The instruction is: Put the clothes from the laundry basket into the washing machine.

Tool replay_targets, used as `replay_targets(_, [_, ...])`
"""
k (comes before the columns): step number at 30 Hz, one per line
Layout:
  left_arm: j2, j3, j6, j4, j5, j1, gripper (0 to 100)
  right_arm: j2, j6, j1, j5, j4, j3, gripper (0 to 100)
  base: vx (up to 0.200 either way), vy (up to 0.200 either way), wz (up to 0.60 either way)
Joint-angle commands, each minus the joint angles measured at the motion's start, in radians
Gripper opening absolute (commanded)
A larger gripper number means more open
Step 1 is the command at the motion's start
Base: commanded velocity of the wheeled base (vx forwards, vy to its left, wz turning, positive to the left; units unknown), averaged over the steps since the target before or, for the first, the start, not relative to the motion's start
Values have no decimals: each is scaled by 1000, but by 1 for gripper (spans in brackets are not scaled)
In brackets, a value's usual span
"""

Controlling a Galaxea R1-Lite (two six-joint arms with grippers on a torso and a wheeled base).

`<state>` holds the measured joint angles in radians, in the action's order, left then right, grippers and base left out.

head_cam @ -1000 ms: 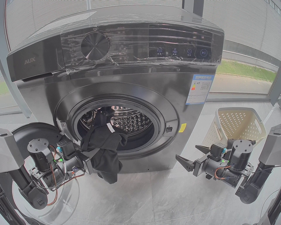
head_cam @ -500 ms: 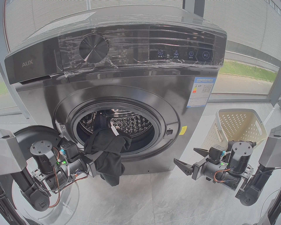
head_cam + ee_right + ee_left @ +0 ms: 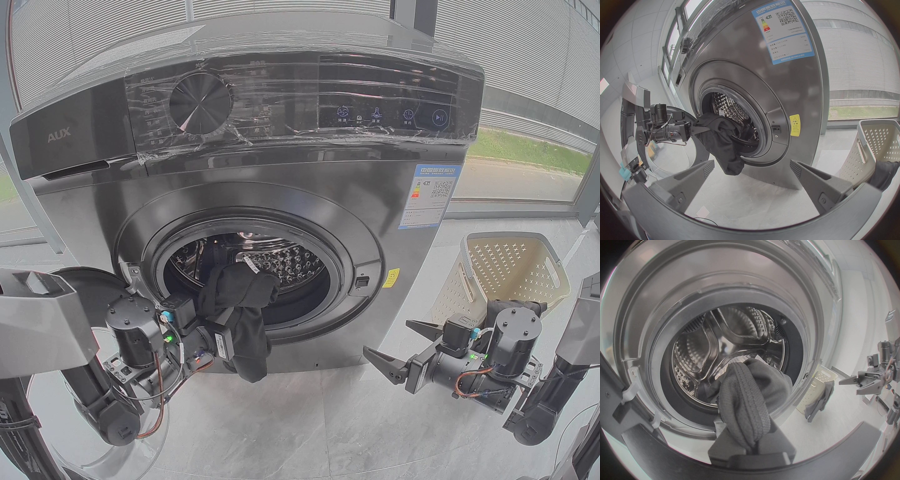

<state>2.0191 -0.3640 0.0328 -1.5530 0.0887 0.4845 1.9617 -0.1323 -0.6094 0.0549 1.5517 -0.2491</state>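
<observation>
L gripper (image 3: pixel 226 334) sat at the washer's (image 3: pixel 262 181) door opening, jaws clamped on a black garment (image 3: pixel 240 300). Garment lay over the opening's lower rim, upper end at the drum (image 3: pixel 284 265) mouth, rest hanging down outside the front. R gripper (image 3: pixel 390 342) hovered above the floor (image 3: pixel 300 425) in front of the washer's R side, jaws wide, holding nothing. Basket (image 3: pixel 506 262) stood on the floor just R of the washer, w/ a dark cloth (image 3: pixel 882 175) over its rim.

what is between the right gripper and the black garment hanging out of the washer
The lower front of the washing machine separates the right gripper from the black garment, in the head view.
</observation>
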Motion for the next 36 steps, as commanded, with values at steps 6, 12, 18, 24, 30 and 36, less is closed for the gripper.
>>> replay_targets(6, [20,14,19,-6,68,69,0,-21,0,-17,0,1,13,100,0,133,0])
replay_targets(12, [24,8,15,-4,66,59,0,-27,0,-20,-1,1,16,100,0,67,0])
replay_targets(18, [21,19,4,-4,66,60,0,-33,-1,-30,-1,1,28,100,0,0,0])
replay_targets(24, [21,7,15,-2,57,66,0,-35,-1,-30,-1,1,27,100,0,0,0])
replay_targets(30, [70,-75,9,-2,-27,72,0,-37,-1,-53,-1,1,33,100,0,0,0])
replay_targets(36, [148,-174,35,-1,-92,74,0,-46,0,-75,-3,-1,44,100,0,0,0])
